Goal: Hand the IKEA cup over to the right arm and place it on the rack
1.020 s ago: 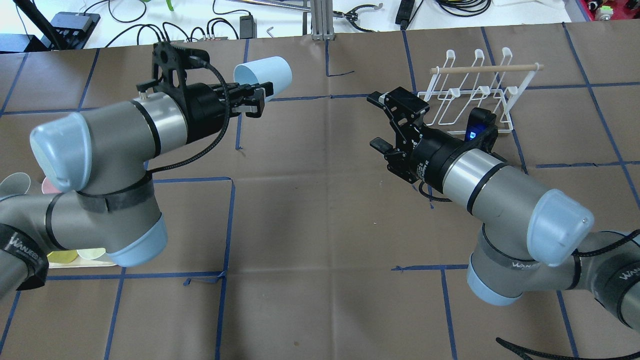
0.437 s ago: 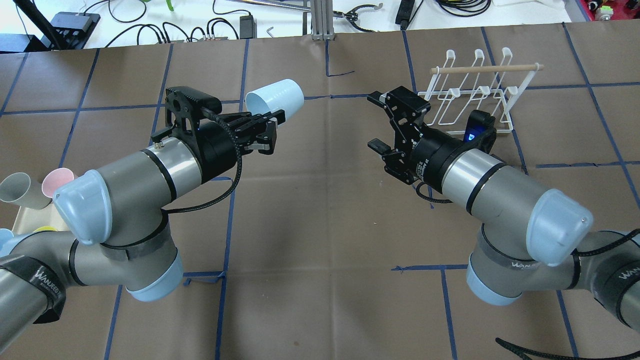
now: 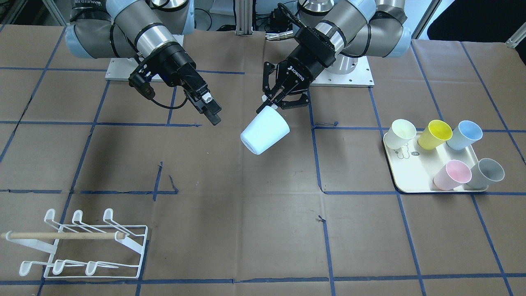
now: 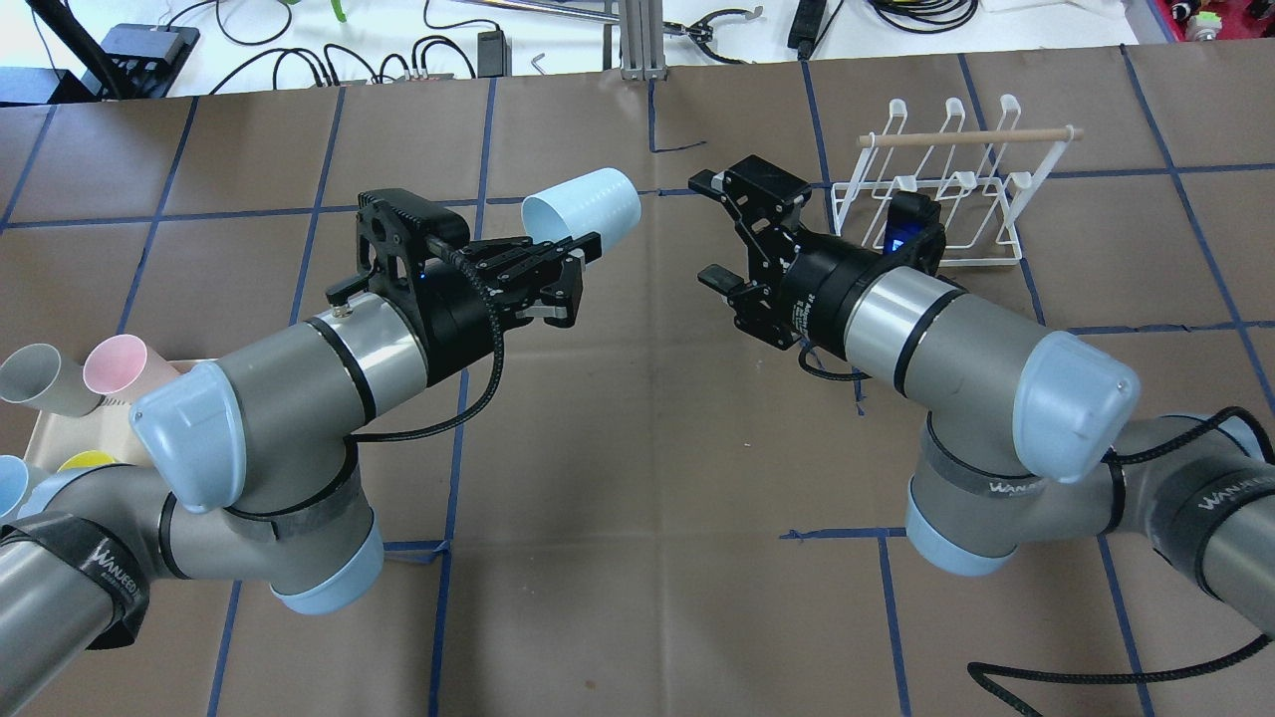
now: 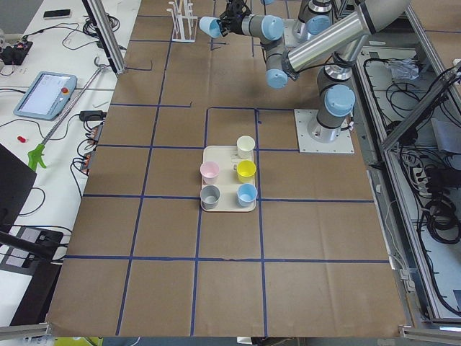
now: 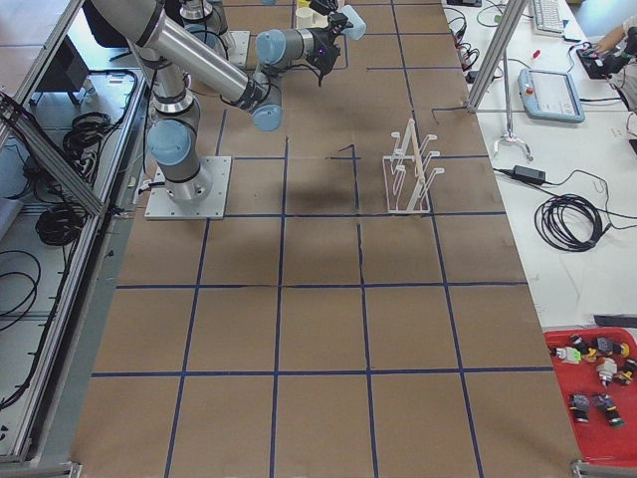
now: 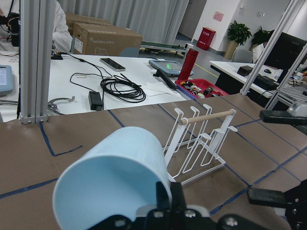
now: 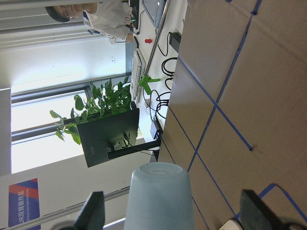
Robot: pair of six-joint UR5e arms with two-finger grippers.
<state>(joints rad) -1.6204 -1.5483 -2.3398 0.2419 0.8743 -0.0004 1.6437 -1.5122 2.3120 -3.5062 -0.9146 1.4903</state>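
— Covering the surface point(image 4: 637, 448)?
— Brown paper, gridded with blue tape point(image 4: 847, 534).
— And beyond?
— White bench point(image 7: 76, 96) strewn with black cables point(image 7: 122, 89), cardboard boxes point(image 7: 108, 38) behind, grey curtains point(image 7: 134, 17), potted plant point(image 8: 103, 103) beside a bright window point(image 8: 38, 139).

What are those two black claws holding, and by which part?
The left gripper pinches the pale blue plastic cup by its rim; the right gripper is open and empty.

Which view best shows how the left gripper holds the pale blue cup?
Exterior front-facing: the whole cup shows, with the left gripper pinching its rim. Overhead shows this too, from behind. Left wrist crops the cup, right wrist shows its base end, side views show it tiny.
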